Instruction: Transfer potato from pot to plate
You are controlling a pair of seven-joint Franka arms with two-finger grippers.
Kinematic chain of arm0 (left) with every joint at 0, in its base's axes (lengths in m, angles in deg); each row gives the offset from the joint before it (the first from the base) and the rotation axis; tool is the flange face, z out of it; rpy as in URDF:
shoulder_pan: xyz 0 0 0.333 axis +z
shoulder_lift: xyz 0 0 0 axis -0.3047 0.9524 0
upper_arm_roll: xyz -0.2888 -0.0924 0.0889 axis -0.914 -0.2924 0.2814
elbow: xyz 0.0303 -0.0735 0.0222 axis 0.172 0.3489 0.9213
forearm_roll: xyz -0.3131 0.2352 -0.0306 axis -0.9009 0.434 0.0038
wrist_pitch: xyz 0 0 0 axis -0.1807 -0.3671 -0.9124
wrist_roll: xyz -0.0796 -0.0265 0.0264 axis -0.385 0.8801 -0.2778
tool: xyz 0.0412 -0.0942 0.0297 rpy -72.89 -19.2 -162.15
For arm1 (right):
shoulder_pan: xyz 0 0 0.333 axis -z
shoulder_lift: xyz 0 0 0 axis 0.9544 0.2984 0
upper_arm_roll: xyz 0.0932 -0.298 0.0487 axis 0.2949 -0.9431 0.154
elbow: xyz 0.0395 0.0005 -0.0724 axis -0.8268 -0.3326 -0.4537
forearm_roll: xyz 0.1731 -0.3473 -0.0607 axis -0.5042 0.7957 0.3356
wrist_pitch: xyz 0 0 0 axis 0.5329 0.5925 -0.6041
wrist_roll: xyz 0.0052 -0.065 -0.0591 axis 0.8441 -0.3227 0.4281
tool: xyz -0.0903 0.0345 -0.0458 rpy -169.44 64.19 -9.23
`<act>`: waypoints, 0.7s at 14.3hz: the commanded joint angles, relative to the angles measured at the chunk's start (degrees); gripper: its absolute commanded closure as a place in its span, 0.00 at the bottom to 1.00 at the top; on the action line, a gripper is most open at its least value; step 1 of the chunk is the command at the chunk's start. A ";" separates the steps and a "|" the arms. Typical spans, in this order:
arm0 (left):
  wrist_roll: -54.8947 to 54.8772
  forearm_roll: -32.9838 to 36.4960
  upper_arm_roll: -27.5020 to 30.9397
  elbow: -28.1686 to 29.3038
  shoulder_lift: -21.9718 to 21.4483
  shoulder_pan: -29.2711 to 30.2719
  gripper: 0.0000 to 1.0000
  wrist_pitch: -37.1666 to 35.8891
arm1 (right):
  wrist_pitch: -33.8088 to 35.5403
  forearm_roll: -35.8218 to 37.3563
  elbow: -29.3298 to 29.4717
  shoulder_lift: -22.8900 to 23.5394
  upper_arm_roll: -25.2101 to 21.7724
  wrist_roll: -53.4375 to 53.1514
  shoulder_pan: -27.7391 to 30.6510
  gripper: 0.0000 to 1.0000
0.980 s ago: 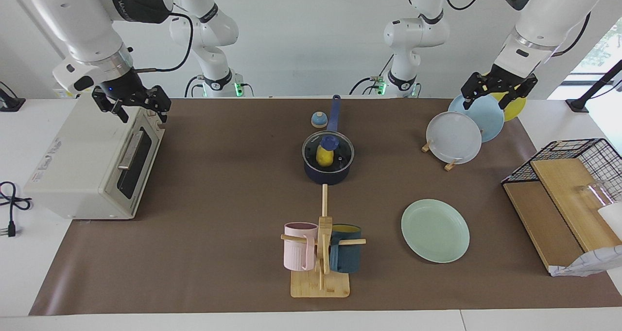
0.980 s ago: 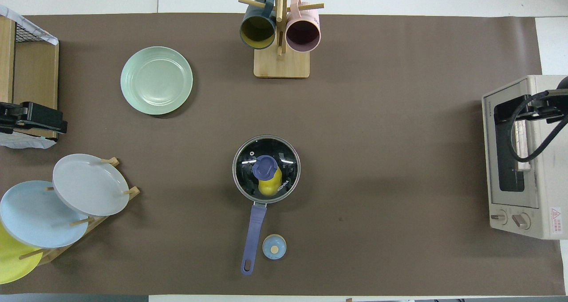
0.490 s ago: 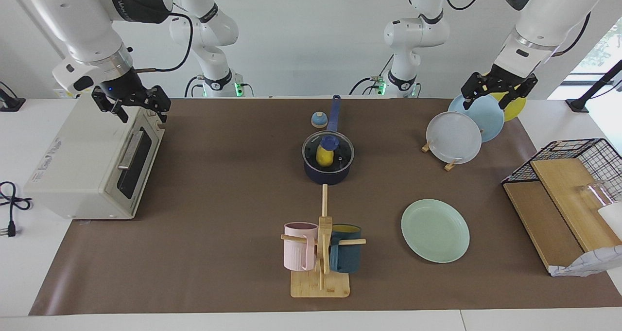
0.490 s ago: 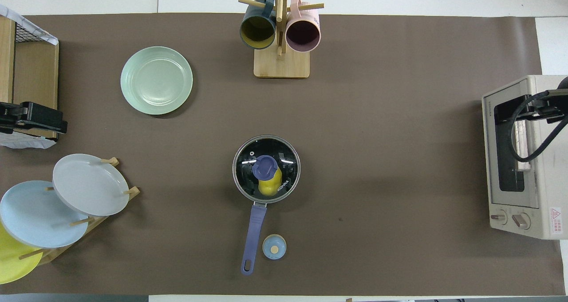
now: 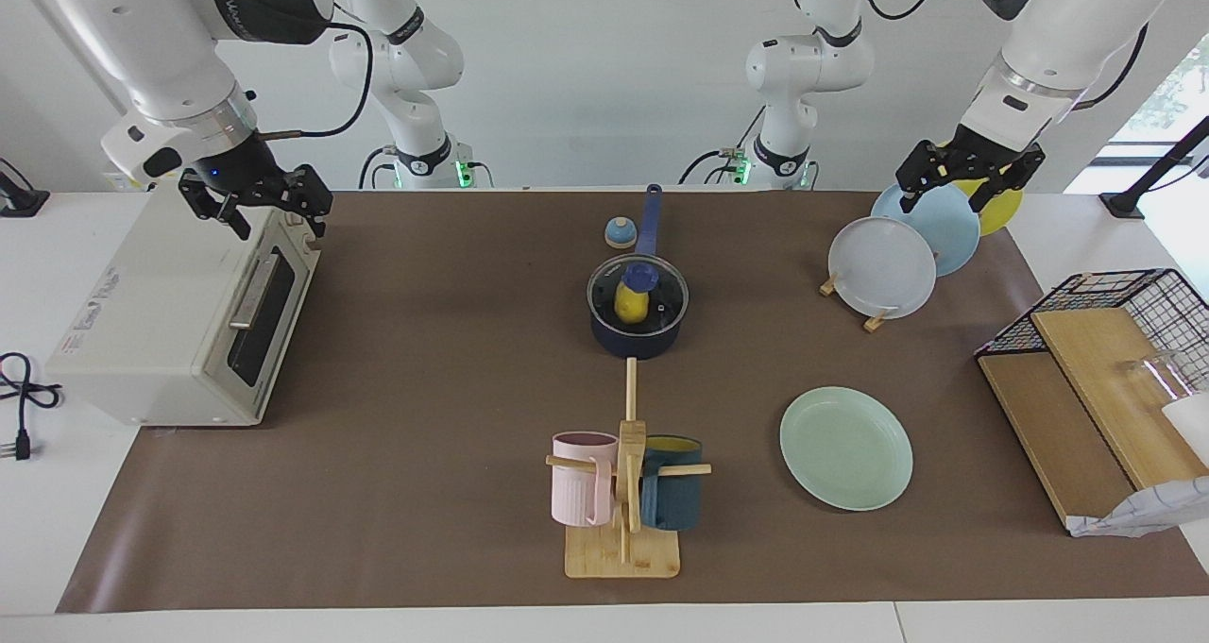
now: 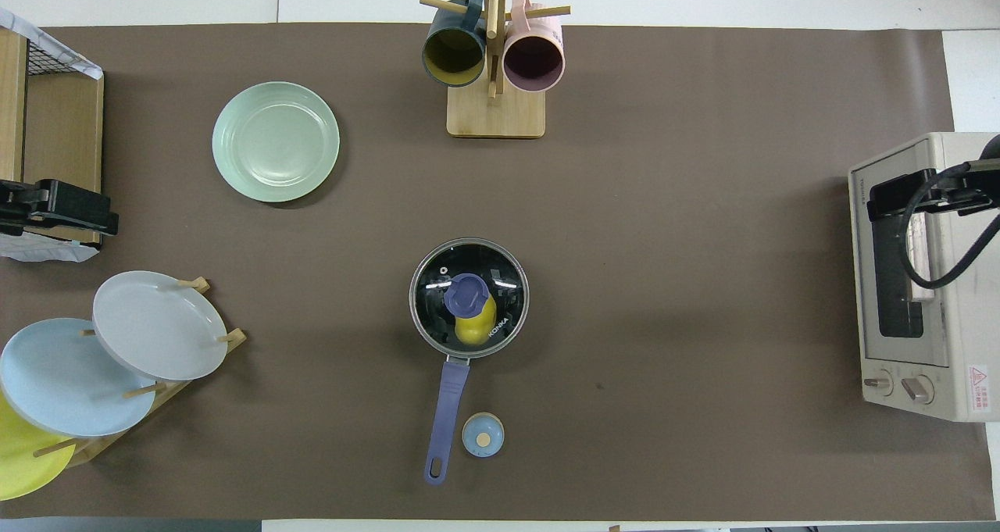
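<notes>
The potato (image 5: 631, 303) is a small, glossy, bright yellow oval lying inside the pot (image 5: 638, 336), a dark navy saucepan with a long blue handle pointing toward the robots. A glass lid (image 6: 500, 270) with a blue knob covers the pot, so the potato shows only through it.

Both tools are well apart from the pot. The left tool (image 5: 971, 182) hangs near the rack of plates (image 5: 880, 267) at the left arm's end of the worktop; the right tool (image 5: 257, 211) hangs over the toaster oven (image 5: 170, 313) at the right arm's end. Both tools are spread wide with nothing in them.

The pale mint-green plate (image 5: 846, 448) lies farther from the robots than the pot, toward the left arm's end. A mug stand (image 5: 625, 492) with 2 mugs stands beside it, and a small blue timer (image 5: 619, 233) sits just beside the pot handle.
</notes>
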 commanded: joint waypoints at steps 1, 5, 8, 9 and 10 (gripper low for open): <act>0.33 1.20 0.40 1.15 -1.28 -0.43 0.00 0.22 | 0.28 -2.72 1.61 1.12 1.87 1.45 0.76 0.00; 0.33 1.20 0.40 1.15 -1.28 -0.43 0.00 0.22 | 3.90 -2.20 8.65 4.72 11.44 -10.04 0.58 0.00; 0.33 1.20 0.40 1.15 -1.28 -0.43 0.00 0.22 | -0.31 -1.85 8.66 6.65 18.91 -20.57 -2.13 0.00; 0.33 1.20 0.40 1.15 -1.28 -0.43 0.00 0.22 | -1.89 -1.41 8.66 7.79 21.02 -25.66 -3.45 0.00; 0.33 1.20 0.40 1.15 -1.28 -0.43 0.00 0.22 | -2.95 0.51 8.83 9.28 23.74 -29.63 -4.86 0.00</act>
